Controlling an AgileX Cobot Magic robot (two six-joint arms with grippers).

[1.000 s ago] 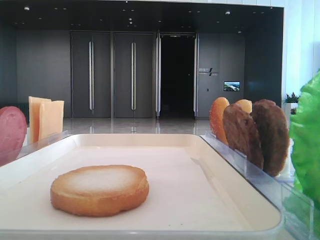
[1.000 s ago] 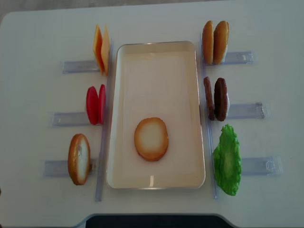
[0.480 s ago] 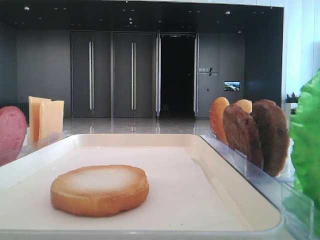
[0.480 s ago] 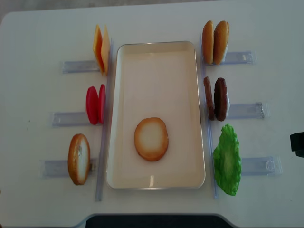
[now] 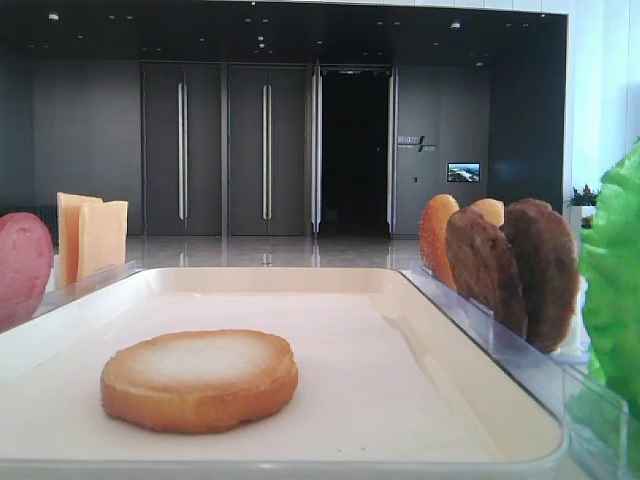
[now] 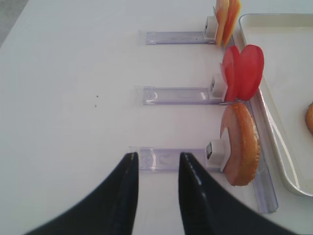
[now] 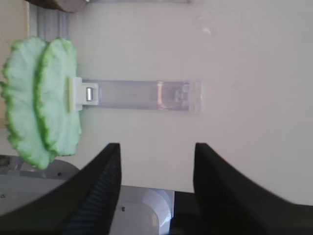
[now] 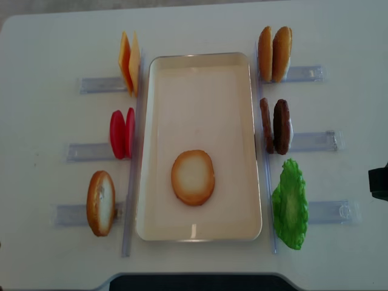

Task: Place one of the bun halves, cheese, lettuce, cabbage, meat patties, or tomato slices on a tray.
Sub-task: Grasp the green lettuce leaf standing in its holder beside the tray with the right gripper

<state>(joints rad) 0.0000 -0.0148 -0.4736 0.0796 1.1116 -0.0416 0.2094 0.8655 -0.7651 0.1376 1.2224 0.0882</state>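
- Lettuce [image 7: 41, 100] stands upright in its clear rack [image 7: 142, 94] on the counter [image 8: 339, 254], just right of the tray [image 8: 151, 151]; it seems our next item.
- One bun half [image 8: 193, 177] already lies flat on the tray.
- Our right claw [image 7: 156, 164] is spread and empty, apart from the leaves, with the rack ahead of it.
- We judge it must move toward the lettuce and close on one leaf.
- Our left claw [image 6: 155, 166] is also spread and empty, near another bun half [image 6: 240, 144].
- We see only a dark edge of the right arm [image 8: 379, 182] from above.

Both the right claw [image 7: 155, 169] and left claw [image 6: 155, 183] hang with fingers parted, holding nothing.
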